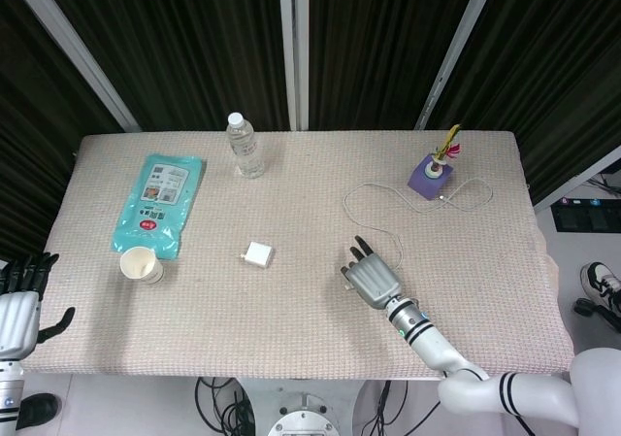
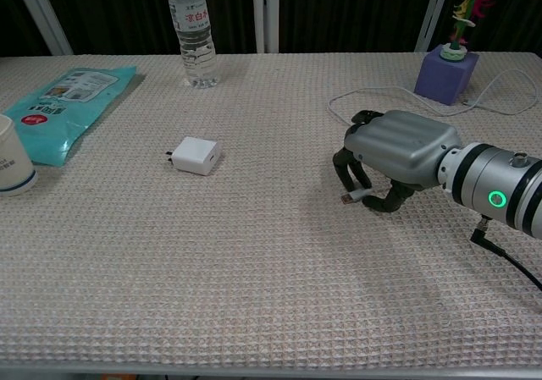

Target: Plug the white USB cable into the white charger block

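Observation:
The white charger block [image 1: 257,254] [image 2: 196,155] lies alone near the middle of the table. The white USB cable [image 1: 364,195] [image 2: 373,95] loops from the purple holder toward my right hand [image 1: 374,279] [image 2: 398,147]. This hand rests palm-down on the cloth, right of the block. Its fingers and thumb are curled around the cable just behind the plug [image 2: 347,199], which pokes out leftward at table level. My left hand [image 1: 19,315] hangs off the table's front-left corner, fingers spread and holding nothing.
A water bottle [image 1: 245,147] [image 2: 193,33] stands at the back. A teal wipes pack [image 1: 158,203] [image 2: 68,96] and a paper cup [image 1: 142,264] [image 2: 10,156] sit at the left. The purple holder [image 1: 430,177] [image 2: 445,73] with feathers is at the back right.

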